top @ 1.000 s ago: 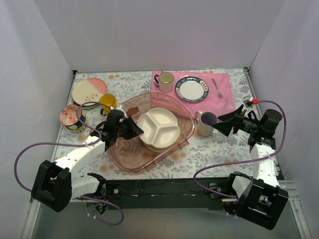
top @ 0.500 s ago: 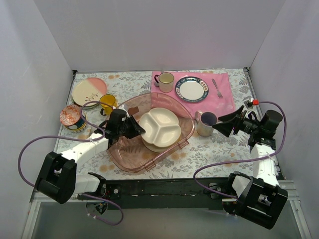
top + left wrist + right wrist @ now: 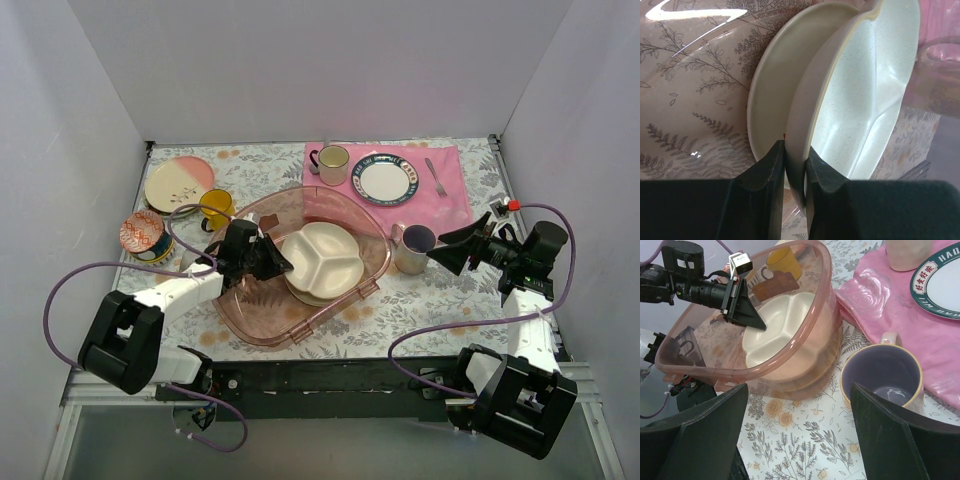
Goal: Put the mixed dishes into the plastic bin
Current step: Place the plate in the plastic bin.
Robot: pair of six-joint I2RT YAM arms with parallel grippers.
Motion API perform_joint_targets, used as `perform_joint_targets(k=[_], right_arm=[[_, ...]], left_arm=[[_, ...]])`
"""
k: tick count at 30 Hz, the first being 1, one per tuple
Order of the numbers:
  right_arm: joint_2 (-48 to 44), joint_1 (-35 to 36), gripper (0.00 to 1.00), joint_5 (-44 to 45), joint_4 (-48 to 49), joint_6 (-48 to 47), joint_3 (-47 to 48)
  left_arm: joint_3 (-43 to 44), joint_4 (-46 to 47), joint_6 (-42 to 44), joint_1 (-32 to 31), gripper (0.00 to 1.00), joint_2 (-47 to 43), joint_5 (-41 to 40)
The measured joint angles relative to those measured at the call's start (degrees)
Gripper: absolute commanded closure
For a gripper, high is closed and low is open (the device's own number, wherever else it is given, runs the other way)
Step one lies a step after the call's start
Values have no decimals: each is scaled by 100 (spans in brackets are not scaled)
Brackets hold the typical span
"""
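The left end effector point(image 3: 272, 262) is clamping the left rim of the sectioned plate point(image 3: 322, 255), with 1 finger point(image 3: 771, 167) on each face of the rim. That plate is sitting inside the bin point(image 3: 262, 338), in its right half, over a cream plate point(image 3: 765, 100). The right end effector point(image 3: 440, 255) is hanging with its jaws wide apart and holding nothing. It is just right of the grey mug point(image 3: 413, 245), which is standing upright on the table point(image 3: 440, 310) beside the bin. The yellow mug point(image 3: 215, 205) is standing just outside the bin's far-left rim. The floral plate point(image 3: 178, 183) and patterned bowl point(image 3: 142, 235) are sitting farther left.
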Motion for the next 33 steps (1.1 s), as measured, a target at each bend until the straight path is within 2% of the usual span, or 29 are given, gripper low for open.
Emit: perform_joint_targets(k=[5, 6, 7, 9, 12, 13, 17, 27, 33], right_arm=[[4, -28, 10, -7, 26, 2, 0], [9, -31, 10, -13, 28, 2, 0], [15, -31, 10, -15, 28, 2, 0], [37, -31, 10, -20, 31, 2, 0], [42, -35, 10, -20, 39, 2, -2], [42, -35, 10, -20, 44, 2, -2], [42, -68, 10, -26, 52, 2, -2], [42, -107, 10, -57, 68, 13, -2], [42, -146, 10, -66, 79, 42, -2]], left_arm=[[0, 92, 55, -7, 99, 146, 44], [0, 92, 52, -7, 98, 175, 52], [0, 94, 52, -7, 93, 197, 59], [0, 90, 55, -7, 90, 234, 72], [0, 122, 52, -7, 76, 284, 109], [0, 129, 48, -7, 66, 289, 129], [11, 365, -59, 0, 48, 286, 337], [205, 302, -46, 0, 32, 286, 369], [542, -129, 225, 0, 29, 284, 107]])
